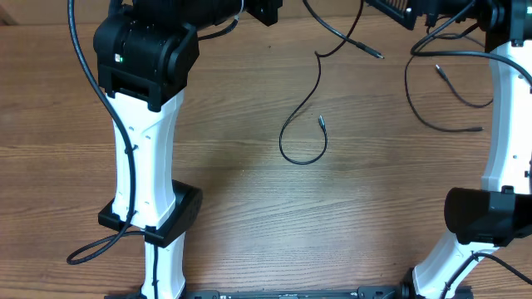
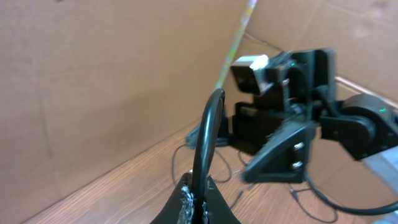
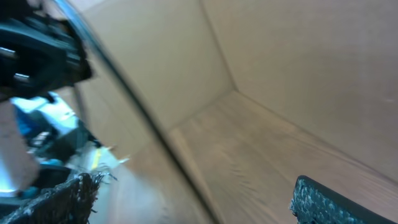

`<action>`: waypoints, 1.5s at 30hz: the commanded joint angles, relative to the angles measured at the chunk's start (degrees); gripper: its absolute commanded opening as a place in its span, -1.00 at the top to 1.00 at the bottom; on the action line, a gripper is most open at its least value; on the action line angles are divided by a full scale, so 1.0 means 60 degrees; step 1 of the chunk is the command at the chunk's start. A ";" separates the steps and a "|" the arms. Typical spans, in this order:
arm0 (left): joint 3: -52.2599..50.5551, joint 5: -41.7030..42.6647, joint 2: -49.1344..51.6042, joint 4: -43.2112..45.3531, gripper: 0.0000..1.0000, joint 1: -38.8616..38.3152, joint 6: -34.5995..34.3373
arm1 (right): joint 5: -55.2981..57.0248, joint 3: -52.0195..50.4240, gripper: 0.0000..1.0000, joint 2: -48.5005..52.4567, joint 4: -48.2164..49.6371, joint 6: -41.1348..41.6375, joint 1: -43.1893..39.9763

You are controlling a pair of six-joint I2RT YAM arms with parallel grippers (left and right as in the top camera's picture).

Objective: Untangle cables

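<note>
Thin black cables lie on the wooden table in the overhead view. One forms a loop (image 1: 301, 143) at the centre with a small plug end (image 1: 322, 121), and its run leads up toward the top edge. Another curls at the right (image 1: 449, 87). My left gripper (image 2: 200, 186) is shut on a black cable (image 2: 208, 130) that rises from between its fingers. It is raised at the table's far side (image 1: 264, 8). My right gripper (image 3: 193, 205) is open with its fingers wide apart, and a blurred dark cable line (image 3: 124, 93) crosses its view. It also shows in the left wrist view (image 2: 280, 149).
The left arm (image 1: 145, 158) stands over the table's left side and the right arm (image 1: 499, 149) along the right edge. A thick robot cable (image 1: 96, 245) loops at the front left. Brown cardboard walls (image 2: 93, 74) stand behind the table.
</note>
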 commanded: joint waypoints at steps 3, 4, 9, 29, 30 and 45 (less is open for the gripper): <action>0.0135 0.0943 -0.0135 0.0233 0.92 -0.0091 -0.0444 | 0.0998 0.0069 -0.99 0.0025 0.0000 -0.0659 0.0277; 0.0135 0.0998 -0.0135 0.0248 0.91 -0.0117 -0.0448 | 0.1002 0.0069 -0.99 0.0025 0.0000 -0.0659 0.0306; 0.0135 0.1086 -0.0135 0.0295 0.92 -0.0277 -0.0474 | 0.1002 0.0069 -1.00 0.0033 -0.0011 -0.0652 0.0492; 0.0135 0.0463 -0.0135 0.0233 -0.99 -0.0288 0.0076 | 0.2685 0.0069 0.92 0.0033 -0.0335 -0.0616 0.0525; 0.0135 0.0004 -0.0135 0.0113 -0.99 -0.0288 0.0084 | 0.2849 0.0069 0.92 0.0033 -0.0331 -0.0616 0.0525; 0.0091 -0.3625 -0.0124 -0.2040 -0.99 -0.0288 0.0397 | 1.1642 0.0087 0.92 0.0000 0.0353 0.1971 -0.0922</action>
